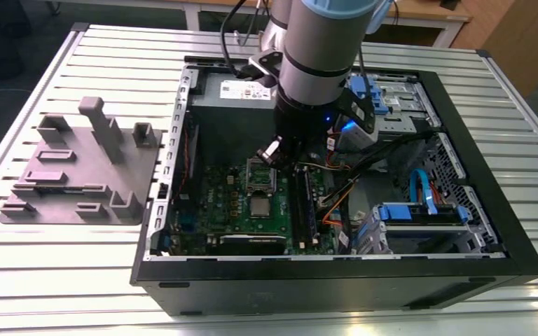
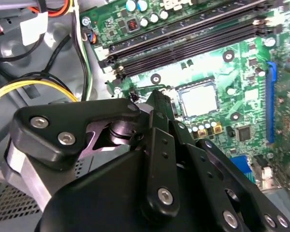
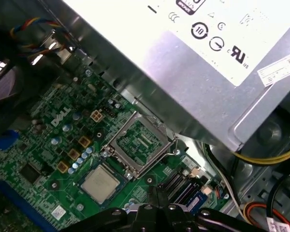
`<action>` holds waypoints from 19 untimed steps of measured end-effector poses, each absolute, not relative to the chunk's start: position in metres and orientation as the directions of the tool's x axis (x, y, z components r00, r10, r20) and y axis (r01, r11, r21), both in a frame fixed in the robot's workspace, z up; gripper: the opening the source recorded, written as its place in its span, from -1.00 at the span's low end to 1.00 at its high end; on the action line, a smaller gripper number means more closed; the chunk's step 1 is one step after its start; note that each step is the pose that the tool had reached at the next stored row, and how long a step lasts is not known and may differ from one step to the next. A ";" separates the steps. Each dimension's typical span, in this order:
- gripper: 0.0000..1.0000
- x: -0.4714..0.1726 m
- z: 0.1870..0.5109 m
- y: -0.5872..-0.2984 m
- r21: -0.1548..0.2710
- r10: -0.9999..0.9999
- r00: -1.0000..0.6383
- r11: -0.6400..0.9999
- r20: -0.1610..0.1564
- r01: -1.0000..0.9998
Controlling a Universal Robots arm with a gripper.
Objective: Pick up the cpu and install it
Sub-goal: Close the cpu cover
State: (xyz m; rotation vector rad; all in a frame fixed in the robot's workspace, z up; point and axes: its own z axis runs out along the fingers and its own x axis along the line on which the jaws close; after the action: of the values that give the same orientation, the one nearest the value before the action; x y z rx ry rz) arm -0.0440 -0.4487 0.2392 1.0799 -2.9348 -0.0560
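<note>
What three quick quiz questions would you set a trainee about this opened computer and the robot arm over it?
1. True or false: the gripper holds the small silvery square cpu.
2. The cpu lies: A) on the green motherboard, beside the silver rectangular socket frame; B) on the slatted table; C) on top of a blue drive bay.
3. Fill in: the grey moulded fixture stands to the exterior view's ___ of the black computer case.

Key: 1 false; 2 A; 3 left.

Pincer (image 2: 157, 96) fingertips hidden behind its own black linkage, second wrist view.
</note>
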 end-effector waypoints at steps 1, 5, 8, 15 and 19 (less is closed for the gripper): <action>-0.80 -0.044 0.238 -0.448 0.040 -0.649 -0.761 0.760 -0.001 -0.648; -0.80 -0.043 0.232 -0.446 0.049 -0.699 -0.715 0.714 -0.008 -0.698; -0.80 -0.042 0.231 -0.445 0.049 -0.714 -0.700 0.699 -0.008 -0.714; -0.80 -0.039 0.229 -0.430 0.049 -0.717 -0.697 0.696 -0.008 -0.716; -0.80 -0.038 0.227 -0.423 0.049 -0.718 -0.696 0.695 -0.008 -0.718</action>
State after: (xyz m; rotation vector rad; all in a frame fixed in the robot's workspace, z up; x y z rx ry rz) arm -0.0385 -0.4226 0.2266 1.2207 -2.8814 -0.0760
